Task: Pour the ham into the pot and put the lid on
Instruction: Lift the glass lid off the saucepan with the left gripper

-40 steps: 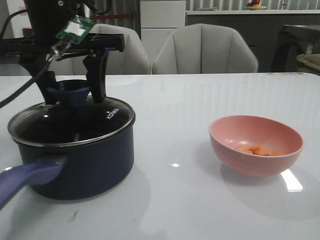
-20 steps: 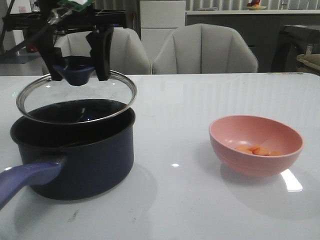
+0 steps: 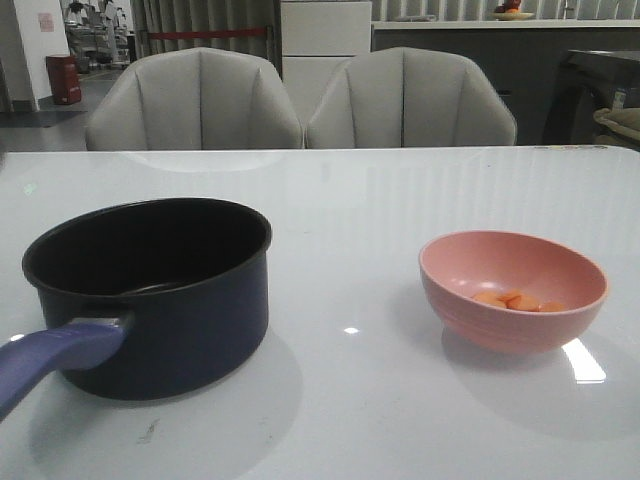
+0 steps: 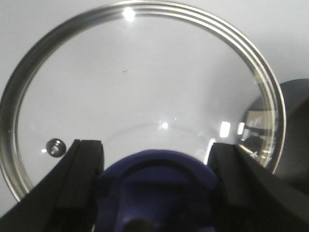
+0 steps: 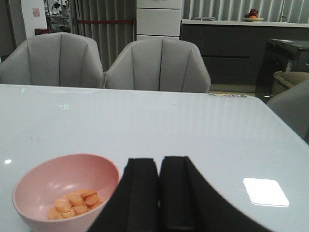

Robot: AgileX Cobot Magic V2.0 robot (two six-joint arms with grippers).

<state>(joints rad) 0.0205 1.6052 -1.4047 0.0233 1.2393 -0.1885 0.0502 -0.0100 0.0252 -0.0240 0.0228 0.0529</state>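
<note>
1. ham (image 3: 518, 300): i see the orange-pink chunks lying together in the bottom of the pink bowl (image 3: 512, 288), which stands on the white table (image 3: 380, 200) well to the right of the pot.
2. pot (image 3: 150, 295): i see it uncovered on the left of the table, its purple-blue handle (image 3: 50, 362) reaching toward the front-left edge of the front view.
3. lid (image 4: 140, 87): in my left wrist view it hangs above the table surface, with a dark curved edge at one side.
4. left gripper (image 4: 157, 193): its two black fingers (image 4: 79, 186) clamp the lid's purple-blue knob (image 4: 154, 188) from either side.
5. right gripper (image 5: 159, 193): its fingers are pressed together with nothing between them, held up well clear of the bowl.
6. background: two grey chairs (image 3: 300, 100) stand behind the table.
</note>
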